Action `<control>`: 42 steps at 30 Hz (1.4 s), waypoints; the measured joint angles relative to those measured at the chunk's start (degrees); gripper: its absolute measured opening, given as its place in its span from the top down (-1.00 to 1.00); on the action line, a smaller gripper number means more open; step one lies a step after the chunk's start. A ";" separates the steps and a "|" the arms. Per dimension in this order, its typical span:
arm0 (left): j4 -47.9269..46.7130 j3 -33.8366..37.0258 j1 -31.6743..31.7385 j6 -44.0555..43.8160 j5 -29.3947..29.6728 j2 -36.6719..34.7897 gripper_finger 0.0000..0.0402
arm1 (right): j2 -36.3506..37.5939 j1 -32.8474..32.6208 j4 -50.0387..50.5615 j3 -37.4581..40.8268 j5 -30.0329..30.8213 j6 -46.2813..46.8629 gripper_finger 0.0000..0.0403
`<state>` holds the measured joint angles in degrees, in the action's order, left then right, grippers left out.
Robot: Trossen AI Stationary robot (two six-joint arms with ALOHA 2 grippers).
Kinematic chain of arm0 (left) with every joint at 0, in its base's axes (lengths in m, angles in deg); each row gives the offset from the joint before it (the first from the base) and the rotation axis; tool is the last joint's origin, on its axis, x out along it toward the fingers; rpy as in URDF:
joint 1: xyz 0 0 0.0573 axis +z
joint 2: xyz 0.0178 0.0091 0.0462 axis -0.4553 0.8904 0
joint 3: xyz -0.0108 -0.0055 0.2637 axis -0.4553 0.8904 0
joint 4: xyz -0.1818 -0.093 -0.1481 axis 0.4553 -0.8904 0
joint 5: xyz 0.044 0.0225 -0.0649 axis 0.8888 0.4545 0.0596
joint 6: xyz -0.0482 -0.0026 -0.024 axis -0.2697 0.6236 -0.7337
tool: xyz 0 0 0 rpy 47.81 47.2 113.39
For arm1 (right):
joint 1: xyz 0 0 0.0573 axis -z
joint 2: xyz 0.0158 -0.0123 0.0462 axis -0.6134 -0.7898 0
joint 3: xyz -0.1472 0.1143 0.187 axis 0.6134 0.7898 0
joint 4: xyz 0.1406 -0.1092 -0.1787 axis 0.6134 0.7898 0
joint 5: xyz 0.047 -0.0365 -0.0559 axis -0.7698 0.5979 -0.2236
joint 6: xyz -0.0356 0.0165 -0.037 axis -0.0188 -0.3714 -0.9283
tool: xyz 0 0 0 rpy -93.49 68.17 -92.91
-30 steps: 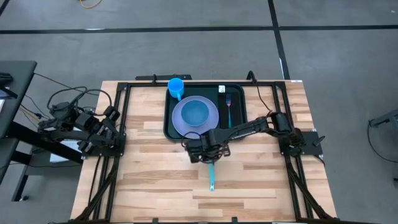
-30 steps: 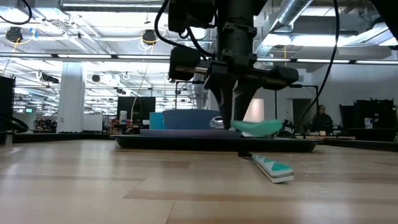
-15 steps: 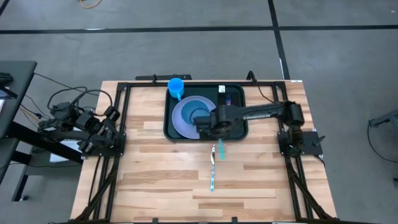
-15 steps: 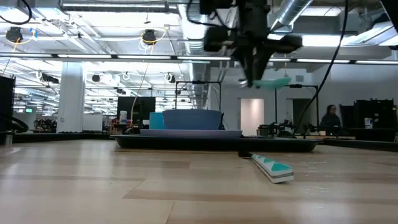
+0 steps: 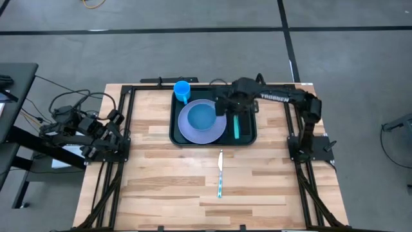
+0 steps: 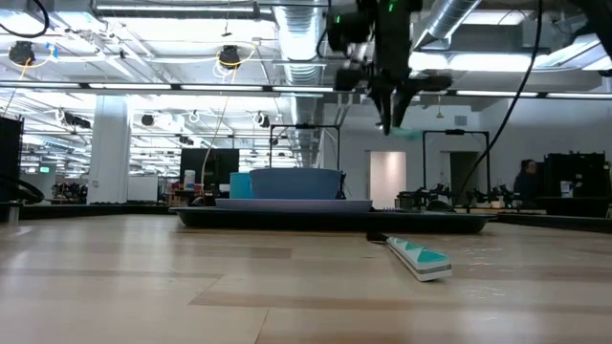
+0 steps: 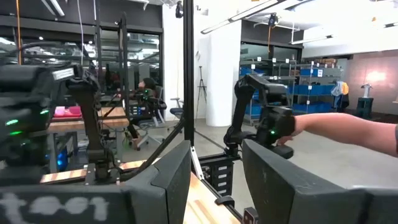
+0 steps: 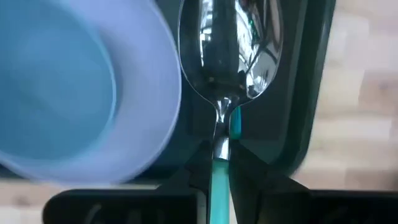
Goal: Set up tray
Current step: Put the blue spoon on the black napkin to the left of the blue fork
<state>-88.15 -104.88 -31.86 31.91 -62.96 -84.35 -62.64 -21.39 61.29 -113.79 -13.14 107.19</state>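
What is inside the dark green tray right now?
The dark green plastic tray holds a lavender plate with a blue bowl, and a fork. The right gripper holds a teal-handled spoon above it, hiding the tray's right strip.

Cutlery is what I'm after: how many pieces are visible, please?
3: a spoon held in the right gripper above the tray, a knife on the table beside the tray, and a fork in the tray, partly hidden beneath the spoon.
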 joint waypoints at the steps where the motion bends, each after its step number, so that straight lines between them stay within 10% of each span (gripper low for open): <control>1: -0.16 0.01 0.00 0.22 0.01 0.00 0.34 | -0.55 1.20 -0.78 -0.02 0.04 -1.43 0.88; 20: -4.48 0.00 -0.02 5.03 0.08 -0.01 0.34 | -10.90 15.70 -7.90 0.38 -1.86 -17.70 0.86; 42: -7.42 0.00 -0.02 5.71 5.59 -0.02 0.34 | -16.20 13.20 -11.84 0.74 -6.07 -18.03 0.86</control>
<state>-95.57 -104.88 -31.88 37.63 -57.37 -84.37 -78.84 -8.19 49.45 -113.05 -19.21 89.16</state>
